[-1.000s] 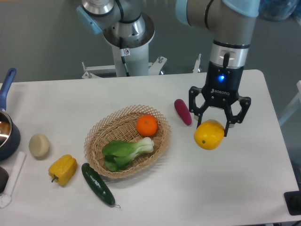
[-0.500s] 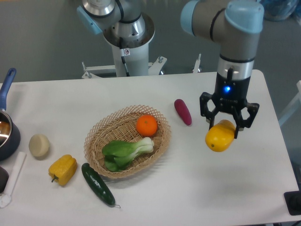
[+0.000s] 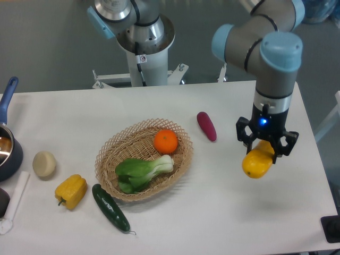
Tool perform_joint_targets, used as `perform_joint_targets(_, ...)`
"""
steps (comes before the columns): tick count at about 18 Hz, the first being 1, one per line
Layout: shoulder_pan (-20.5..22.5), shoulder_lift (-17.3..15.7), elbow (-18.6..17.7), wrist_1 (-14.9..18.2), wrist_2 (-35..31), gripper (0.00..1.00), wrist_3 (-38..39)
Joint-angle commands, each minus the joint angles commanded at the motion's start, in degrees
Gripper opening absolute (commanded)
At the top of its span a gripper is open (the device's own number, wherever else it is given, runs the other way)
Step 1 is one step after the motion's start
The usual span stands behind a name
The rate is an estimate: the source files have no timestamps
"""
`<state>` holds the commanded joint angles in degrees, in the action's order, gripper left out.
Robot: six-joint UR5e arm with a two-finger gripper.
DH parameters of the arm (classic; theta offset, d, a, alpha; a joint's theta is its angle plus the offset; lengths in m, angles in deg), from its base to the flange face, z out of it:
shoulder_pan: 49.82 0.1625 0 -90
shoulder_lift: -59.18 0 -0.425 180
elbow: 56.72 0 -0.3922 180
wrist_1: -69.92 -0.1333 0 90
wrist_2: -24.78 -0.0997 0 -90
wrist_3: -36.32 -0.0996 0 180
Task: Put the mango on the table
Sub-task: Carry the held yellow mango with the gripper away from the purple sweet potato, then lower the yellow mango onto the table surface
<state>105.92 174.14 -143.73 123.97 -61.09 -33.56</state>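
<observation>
Mango (image 3: 256, 164) x1 gripped in tool (image 3: 265, 152), 1 orange (image 3: 166, 142) in basket (image 3: 114, 149).

Yellow-orange mango (image 3: 256, 163), white table (image 3: 223, 212)

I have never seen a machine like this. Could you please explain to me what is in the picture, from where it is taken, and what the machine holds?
This is a robot arm on a grey base behind a white table. One fixed camera looks down at the table from the front, a little above it. At the arm's end is a black gripper with two fingers, shut on a yellow-orange mango at the right side of the table. On the table lie a wicker basket holding an orange and a leafy green vegetable, a purple vegetable, a yellow bell pepper, a dark green cucumber, a pale round item and, at the left edge, a blue pot.
</observation>
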Motion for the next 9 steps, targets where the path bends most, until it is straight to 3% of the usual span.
perform_joint_targets(5, 0.0, 5.53, 1.84, -0.35, 0.17, 0.44, 6.92)
perform_joint_targets(9, -1.31, 10.45, 4.39, -5.79, 0.44, 0.45, 16.24)
